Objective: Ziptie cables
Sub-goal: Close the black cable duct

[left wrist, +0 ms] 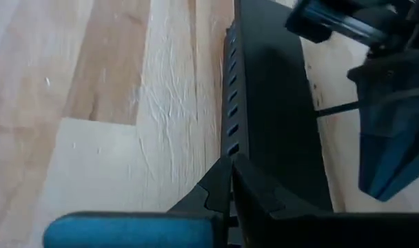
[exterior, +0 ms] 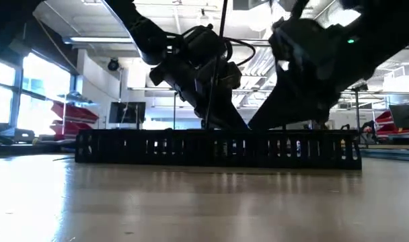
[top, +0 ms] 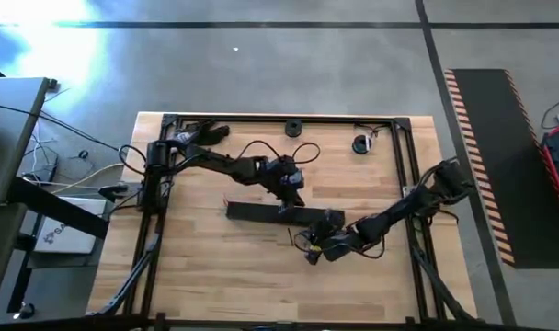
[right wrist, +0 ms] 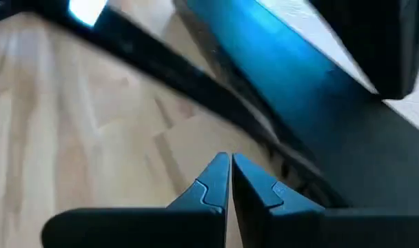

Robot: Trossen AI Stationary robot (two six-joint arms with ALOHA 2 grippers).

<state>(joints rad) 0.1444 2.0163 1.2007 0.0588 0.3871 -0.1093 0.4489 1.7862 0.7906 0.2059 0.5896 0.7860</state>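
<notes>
1. The left gripper hangs over the middle of the table, its fingers pressed together at the tips with nothing visible between them.
2. Directly under and ahead of those tips lies the slotted black strip, a long flat piece with a row of small openings along its edge; the tips sit at that slotted edge.
3. The right gripper is just beyond the strip's far end from the left arm, low over the table, its fingers likewise closed tip to tip and empty.
4. Seen from the right wrist, the strip runs just in front of those tips, with its flat top blue-tinted.
5. At table level the strip stands as a low dark slotted wall, both arms coming down behind it.
6. A thin dark cable pokes out from the strip's side beside the right arm; thin wire loops near the right gripper.
7. The wooden table lies bare around them.
</notes>
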